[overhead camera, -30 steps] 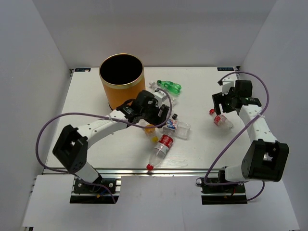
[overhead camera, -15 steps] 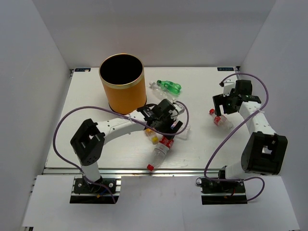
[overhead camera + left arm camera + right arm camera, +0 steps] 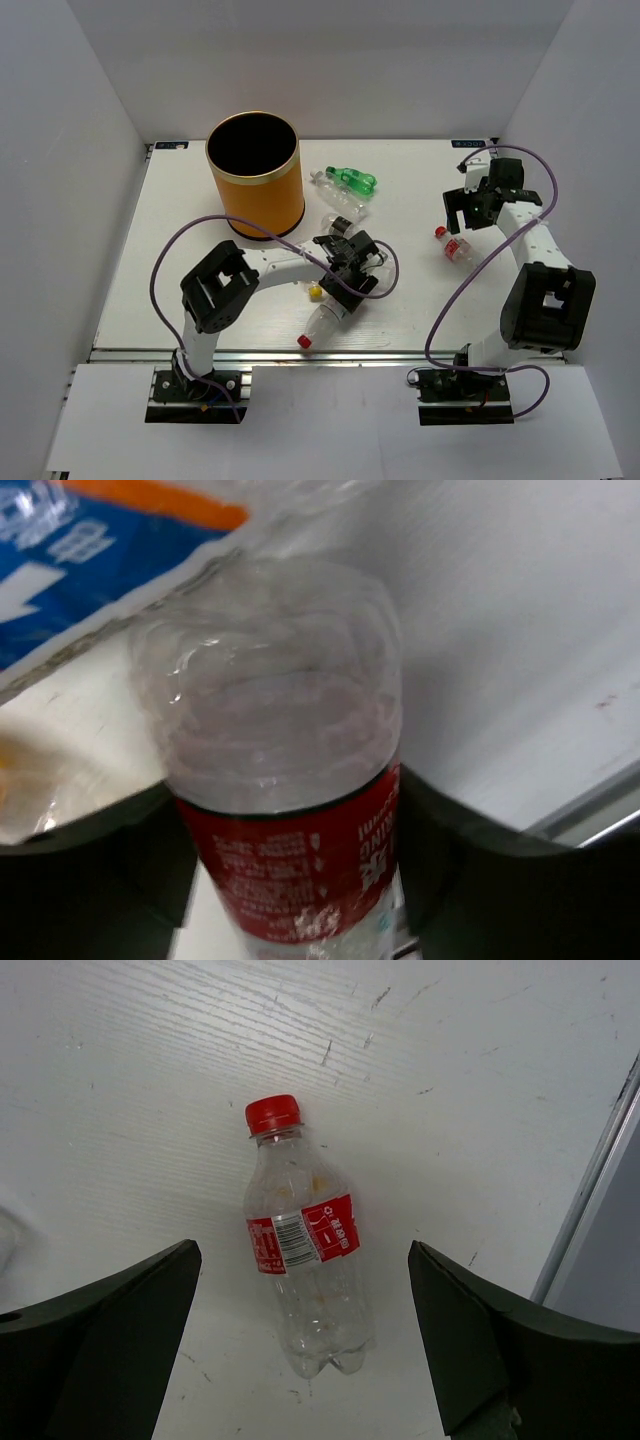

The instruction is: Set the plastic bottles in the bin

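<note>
**Both grippers working at bottles, bin showing no bottle yet**

The white surface is carrying everything, and the task is looking barely begun. The orange-yellow bin, one only, is standing upright at the far left of the surface. Its black inside is showing no bottle from above, though the depths are too dark to be sure.

The left gripper is reaching into the cluster at the middle of the surface. Its fingers are straddling the near red-labelled bottle on both sides of the label. Whether they are squeezing it or merely flanking it, I cannot tell. The right gripper is hovering at the right side with its fingers spread wide and holding nothing. The right-hand red-labelled bottle is lying flat on the surface below that gap, well apart from the bin.

Counting plastic bottles, seven are showing, all of them lying outside the bin:
- The two red-labelled ones.
- A green bottle, lying just right of the bin.
- A clear bottle, beside the green one.
- A yellow-capped bottle at the cluster's left edge.
- A blue-white labelled bottle, touching the near red-labelled one.
- A dark-labelled clear bottle, just behind the left gripper.

The left gripper may be hiding more. By my judgement, every bottle is waiting to be carried across.
</note>
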Motion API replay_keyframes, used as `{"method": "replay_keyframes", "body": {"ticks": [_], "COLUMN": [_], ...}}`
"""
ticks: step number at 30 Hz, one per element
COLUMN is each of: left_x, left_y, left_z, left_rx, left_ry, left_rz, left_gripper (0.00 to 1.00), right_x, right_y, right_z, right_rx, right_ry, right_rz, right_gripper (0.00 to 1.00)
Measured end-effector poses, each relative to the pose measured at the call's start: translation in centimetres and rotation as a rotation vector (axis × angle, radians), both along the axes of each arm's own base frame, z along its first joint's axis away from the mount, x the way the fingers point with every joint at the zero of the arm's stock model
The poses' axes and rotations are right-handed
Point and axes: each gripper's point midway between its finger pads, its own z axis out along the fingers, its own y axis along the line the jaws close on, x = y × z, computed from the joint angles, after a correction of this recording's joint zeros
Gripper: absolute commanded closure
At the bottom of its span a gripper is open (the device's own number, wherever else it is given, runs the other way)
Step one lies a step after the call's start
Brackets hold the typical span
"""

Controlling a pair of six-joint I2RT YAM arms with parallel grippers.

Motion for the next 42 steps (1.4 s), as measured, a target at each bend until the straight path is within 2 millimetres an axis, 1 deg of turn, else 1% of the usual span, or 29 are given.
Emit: {"method": "replay_keyframes", "body": {"ticks": [2,3,5,6,8,10,11,13,15,16,18,19,20,21,22,24,25,26,27,28,29,31,32,33,34,36,38,39,42], "left_x": [0.0,0.0,0.1,0.2,0.6,1.4,2.0,3.9,6.3,7.4,10.1,11.4,12.9,14.2,15.7,18.8,20.3,22.1,23.4,25.1,26.3,28.8,29.7,30.3,31.0,32.3,33.6,34.0,34.7], "left_y": [-0.3,-0.4,-0.7,-0.9,-1.3,-2.3,-3.1,-4.5,-5.8,-6.0,-5.7,-5.0,-3.7,-2.2,-0.3,3.6,5.5,7.8,9.4,11.3,12.7,15.8,17.0,17.8,18.5,19.2,19.9,20.2,21.3], "left_z": [0.2,0.3,0.8,1.1,2.2,4.2,5.7,9.9,15.6,18.3,24.8,27.3,30.1,32.0,33.7,35.7,36.2,36.5,36.6,36.6,36.5,36.1,35.7,35.5,35.5,36.2,37.7,38.2,39.1], "left_rx": [-0.007,-0.011,-0.023,-0.028,-0.039,-0.073,-0.102,-0.175,-0.265,-0.304,-0.389,-0.419,-0.445,-0.456,-0.459,-0.441,-0.425,-0.399,-0.379,-0.359,-0.344,-0.306,-0.299,-0.298,-0.304,-0.329,-0.381,-0.412,-0.507], "left_ry": [-0.002,-0.002,-0.009,-0.013,-0.021,-0.050,-0.073,-0.150,-0.263,-0.318,-0.451,-0.509,-0.575,-0.626,-0.676,-0.758,-0.793,-0.820,-0.841,-0.865,-0.881,-0.916,-0.921,-0.921,-0.930,-0.954,-0.988,-0.996,-0.988], "left_rz": [0.001,0.003,0.004,0.003,0.003,0.005,0.008,0.024,0.047,0.064,0.118,0.152,0.198,0.245,0.299,0.412,0.468,0.531,0.579,0.635,0.676,0.771,0.814,0.843,0.868,0.901,0.934,0.945,0.980], "left_gripper": [0.45,0.58,0.68,0.75,0.75,0.75,0.75,0.74,0.74,0.74,0.74,0.74,0.74,0.74,0.74,0.74,0.74,0.74,0.74,0.74,0.73,0.73,0.73,0.73,0.73,0.73,0.73,0.73,0.74], "right_x": [0.2,0.3,0.4,0.3,0.1,-0.2,-0.3,-0.9,-1.6,-2.0,-2.7,-3.0,-3.3,-3.6,-3.8,-4.1,-4.3,-4.5,-4.7,-4.7,-4.5,-4.4,-4.3,-4.2,-4.2,-4.1,-4.1,-4.1,-4.1], "right_y": [0.0,0.0,0.1,0.1,0.1,0.0,0.0,-0.1,-0.2,-0.3,-0.3,-0.4,-0.4,-0.4,-0.4,-0.5,-0.5,-0.5,-0.5,-0.6,-0.6,-0.6,-0.6,-0.6,-0.6,-0.6,-0.5,-0.5,-0.4], "right_z": [0.2,0.2,0.1,0.0,-0.7,-1.4,-1.8,-2.6,-3.5,-4.0,-4.8,-5.2,-5.7,-6.1,-6.6,-7.6,-8.2,-8.7,-9.1,-9.3,-9.3,-9.3,-9.2,-9.3,-9.3,-9.3,-9.3,-9.3,-9.4], "right_rx": [0.000,0.002,0.005,0.003,-0.003,-0.013,-0.022,-0.036,-0.053,-0.058,-0.072,-0.076,-0.079,-0.082,-0.085,-0.090,-0.089,-0.090,-0.091,-0.093,-0.097,-0.103,-0.102,-0.104,-0.105,-0.107,-0.106,-0.104,-0.097], "right_ry": [-0.005,-0.005,0.000,0.006,0.031,0.055,0.063,0.085,0.107,0.119,0.144,0.155,0.167,0.180,0.193,0.219,0.236,0.252,0.263,0.267,0.261,0.254,0.251,0.247,0.245,0.244,0.240,0.239,0.236], "right_rz": [0.001,0.003,0.011,0.019,0.036,0.053,0.063,0.086,0.113,0.124,0.150,0.161,0.173,0.183,0.193,0.207,0.212,0.219,0.224,0.230,0.236,0.245,0.248,0.254,0.260,0.269,0.279,0.282,0.286], "right_gripper": [0.10,0.10,0.10,0.10,0.10,0.10,0.10,0.10,0.10,0.10,0.10,0.11,0.11,0.13,0.16,0.21,0.29,0.33,0.36,0.43,0.48,0.61,0.81,0.95,1.00,1.00,1.00,1.00,1.00]}}
